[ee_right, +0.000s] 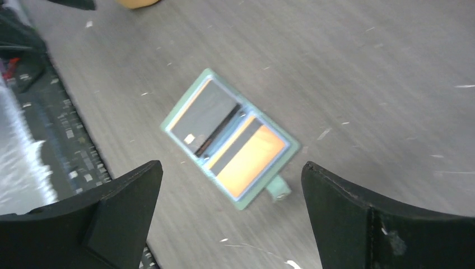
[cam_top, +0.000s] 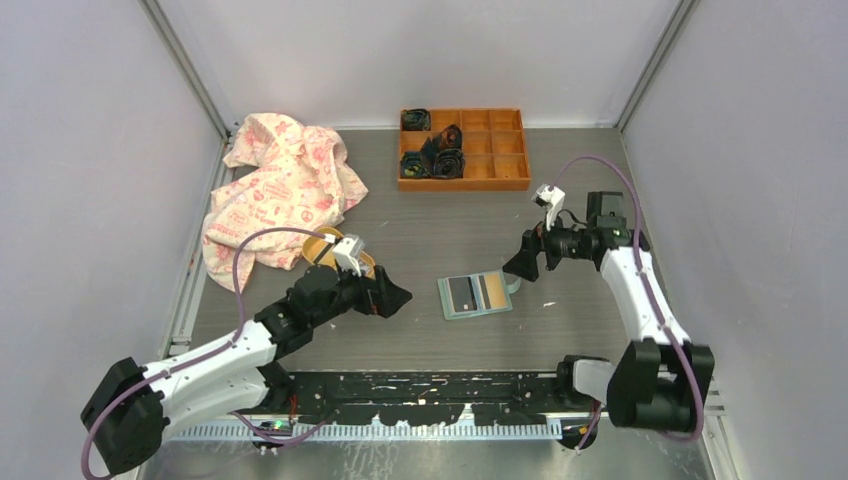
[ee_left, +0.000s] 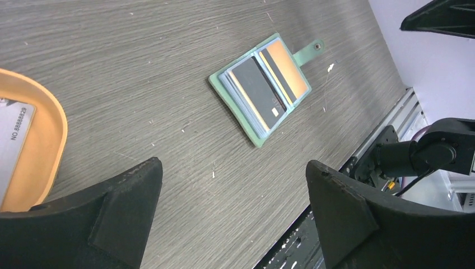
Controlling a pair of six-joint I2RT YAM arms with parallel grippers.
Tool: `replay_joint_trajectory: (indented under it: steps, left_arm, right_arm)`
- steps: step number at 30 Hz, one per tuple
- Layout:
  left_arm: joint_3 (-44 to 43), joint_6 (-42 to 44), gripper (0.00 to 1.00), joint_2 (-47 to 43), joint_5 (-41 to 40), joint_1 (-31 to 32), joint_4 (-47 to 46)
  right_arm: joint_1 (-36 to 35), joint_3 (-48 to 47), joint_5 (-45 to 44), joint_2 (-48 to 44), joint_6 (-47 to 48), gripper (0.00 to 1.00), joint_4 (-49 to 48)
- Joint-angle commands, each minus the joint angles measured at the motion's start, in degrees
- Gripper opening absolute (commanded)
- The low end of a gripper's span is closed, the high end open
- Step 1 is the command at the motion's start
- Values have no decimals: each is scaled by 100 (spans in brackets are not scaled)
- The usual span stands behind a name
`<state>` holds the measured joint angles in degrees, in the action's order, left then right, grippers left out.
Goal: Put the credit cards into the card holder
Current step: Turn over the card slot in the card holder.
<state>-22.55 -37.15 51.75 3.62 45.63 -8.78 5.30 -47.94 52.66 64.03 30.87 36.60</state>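
Wide and empty, left tool (cam_top: pixel 393 297) and right tool (cam_top: pixel 522 266) flank the open card holder (cam_top: pixel 475 295) mid-table. A whitish card (ee_left: pixel 14 140), perhaps the last, lies in the yellow-orange dish (ee_left: pixel 60 131) at ten o'clock; its rim could foil a pinch.

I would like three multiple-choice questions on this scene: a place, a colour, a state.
1. Where does the card holder lie on the table? A at the far edge; B between the left gripper and the right gripper; C against the left wall.
2. What colour is the card beside the holder's snap tab? A blue; B orange; C red.
3. How is the left gripper? A shut on a card; B shut, empty; C open, empty.
Answers: 1 B, the top view shows it between them. 2 B, orange lies next to the tab. 3 C, its fingers stand wide apart, nothing between.
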Motion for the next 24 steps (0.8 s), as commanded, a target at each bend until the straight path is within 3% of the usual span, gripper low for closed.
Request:
replay_joint_trajectory:
  steps: [1, 6, 12, 17, 24]
  left_arm:
    - [420, -375, 97, -209, -53, -27, -1456]
    - [400, -609, 88, 435, 448, -18, -1882]
    - [295, -715, 76, 1388, 317, 272, -2424]
    - [195, -809, 66, 1928, -298, 667, -2517]
    - [-180, -1071, 59, 2537, -1103, 969, -2089]
  right_arm:
    - [-80, -519, 903, 810, 399, 100, 1044]
    - [-519, -589, -166, 1401, -641, 100, 572]
    - [-1345, -850, -1038, 2257, -897, 99, 606]
    - [-1435, -1220, -1721, 2927, -1134, 77, 912]
    - [-1433, -1374, -1954, 3351, -1244, 66, 1082]
